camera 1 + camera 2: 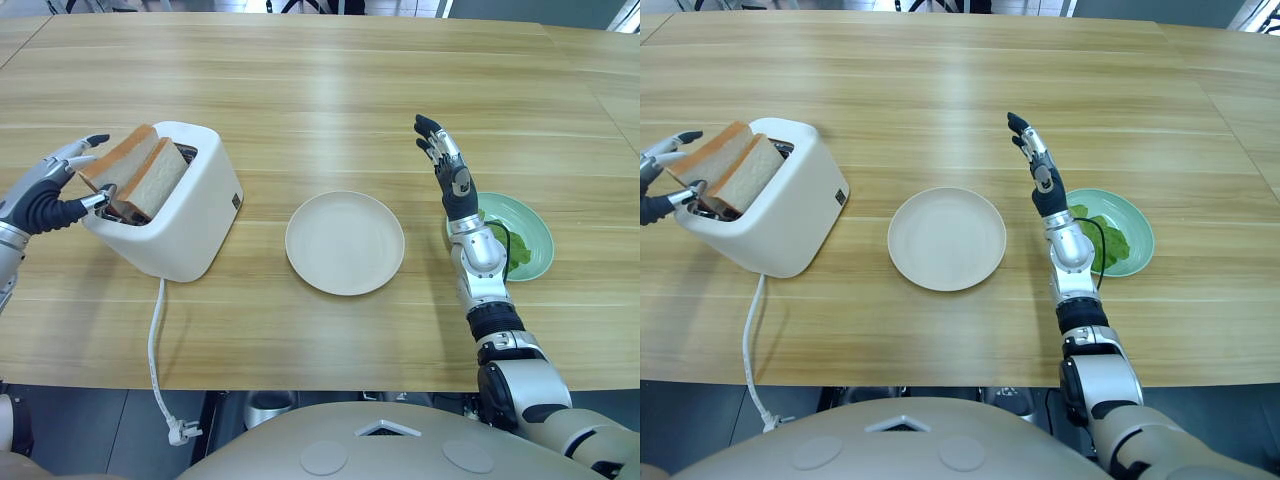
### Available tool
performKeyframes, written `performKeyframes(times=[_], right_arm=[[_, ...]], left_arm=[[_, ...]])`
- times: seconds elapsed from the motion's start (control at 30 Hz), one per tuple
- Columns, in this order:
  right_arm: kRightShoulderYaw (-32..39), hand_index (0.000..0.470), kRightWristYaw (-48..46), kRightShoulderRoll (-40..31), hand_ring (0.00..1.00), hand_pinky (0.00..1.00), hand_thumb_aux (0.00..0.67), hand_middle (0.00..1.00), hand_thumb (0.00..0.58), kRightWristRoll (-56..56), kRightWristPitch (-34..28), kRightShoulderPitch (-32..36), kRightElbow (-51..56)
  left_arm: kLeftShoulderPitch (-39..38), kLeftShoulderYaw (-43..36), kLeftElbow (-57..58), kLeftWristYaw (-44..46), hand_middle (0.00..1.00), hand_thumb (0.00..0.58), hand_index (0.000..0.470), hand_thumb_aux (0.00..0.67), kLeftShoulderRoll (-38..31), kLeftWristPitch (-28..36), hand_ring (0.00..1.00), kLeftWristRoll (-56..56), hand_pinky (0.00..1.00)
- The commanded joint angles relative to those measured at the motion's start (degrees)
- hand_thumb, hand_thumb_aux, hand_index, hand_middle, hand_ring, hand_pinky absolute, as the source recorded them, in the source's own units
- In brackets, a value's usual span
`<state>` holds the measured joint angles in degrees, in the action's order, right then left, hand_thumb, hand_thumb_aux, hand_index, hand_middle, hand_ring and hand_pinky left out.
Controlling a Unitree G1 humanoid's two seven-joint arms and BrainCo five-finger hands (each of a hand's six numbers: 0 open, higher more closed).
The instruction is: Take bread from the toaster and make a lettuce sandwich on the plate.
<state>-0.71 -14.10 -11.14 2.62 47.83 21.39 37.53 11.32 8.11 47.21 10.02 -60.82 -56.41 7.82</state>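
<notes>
A white toaster (pixel 190 220) stands at the left of the light wooden desk (pixel 330 90), with its white cord (pixel 152 330) trailing over the near edge. A cream plate (pixel 345 243) lies at the middle. A green dish (pixel 525 215) rests near its right, well apart from the toaster.

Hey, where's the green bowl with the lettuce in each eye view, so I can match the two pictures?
Left eye view: the green bowl sits right of middle, below and to the right of the raised right hand.
Right eye view: the green bowl is again right of middle, a little nearer the picture's centre.
Shared landmark: the empty plate lies just left of the bowl in both.
</notes>
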Motion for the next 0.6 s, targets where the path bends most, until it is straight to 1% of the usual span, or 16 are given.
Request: performKeyframes(times=[0.03,0.1,0.17,0.2,0.23,0.27,0.3,0.33,0.37,0.4,0.6], right_arm=[[-0.38,0.0,-0.22,-0.2,0.0,0.0,0.0,0.0,0.0,-0.13,-0.52,-0.79,-0.58],[-0.35,0.0,-0.17,-0.19,0.0,0.0,0.0,0.0,0.0,-0.21,-0.53,-0.81,-0.61],[-0.31,0.0,-0.24,-0.17,0.0,0.0,0.0,0.0,0.0,-0.19,-0.54,-0.75,-0.58],[-0.29,0.0,-0.3,-0.17,0.0,0.0,0.0,0.0,0.0,-0.16,-0.52,-0.68,-0.49],[-0.28,0.0,-0.34,-0.17,0.0,0.0,0.0,0.0,0.0,-0.15,-0.51,-0.64,-0.42],[-0.28,0.0,-0.35,-0.18,0.0,0.0,0.0,0.0,0.0,-0.16,-0.51,-0.62,-0.37],[-0.27,0.0,-0.33,-0.19,0.0,0.0,0.0,0.0,0.0,-0.2,-0.53,-0.63,-0.38],[-0.27,0.0,-0.31,-0.2,0.0,0.0,0.0,0.0,0.0,-0.23,-0.56,-0.63,-0.4],[-0.27,0.0,-0.26,-0.23,0.0,0.0,0.0,0.0,0.0,-0.29,-0.6,-0.64,-0.43],[-0.29,0.0,-0.24,-0.25,0.0,0.0,0.0,0.0,0.0,-0.3,-0.63,-0.64,-0.45],[-0.38,0.0,-0.12,-0.36,0.0,0.0,0.0,0.0,0.0,-0.35,-0.63,-0.68,-0.52]], left_arm=[[1.38,1.32,-0.13,2.26,0.0,0.58,0.46,0.67,0.6,-0.21,0.0,-2.85,0.0],[2.26,2.01,-0.1,2.48,0.0,0.58,0.46,0.67,0.85,0.56,0.0,-3.76,0.0],[2.88,2.84,-0.55,2.73,0.08,0.58,0.46,0.67,1.38,1.47,0.08,-4.72,0.08],[2.99,3.13,-0.9,3.07,0.08,0.58,0.46,0.67,1.66,1.84,0.08,-5.2,0.08],[3.11,3.46,-1.4,3.38,0.21,0.58,0.46,0.67,1.99,2.1,0.21,-5.88,0.21],[3.28,3.79,-1.9,3.9,0.31,0.58,0.46,0.67,2.31,2.48,0.31,-6.83,0.31],[3.38,4.05,-2.34,4.39,0.31,0.58,0.46,0.67,2.53,2.82,0.31,-7.53,0.31],[3.6,4.39,-2.73,4.85,0.65,0.58,0.46,0.67,2.79,3.32,0.65,-8.13,0.65],[3.86,4.65,-2.99,5.27,0.91,0.58,0.46,0.67,3.0,3.77,0.91,-8.54,0.91],[4.07,4.91,-3.25,5.6,1.0,0.58,0.46,0.67,3.19,4.27,1.0,-8.81,1.0],[6.2,7.29,-5.91,7.85,1.0,0.58,0.46,0.67,4.96,7.4,1.0,-13.64,1.0]])
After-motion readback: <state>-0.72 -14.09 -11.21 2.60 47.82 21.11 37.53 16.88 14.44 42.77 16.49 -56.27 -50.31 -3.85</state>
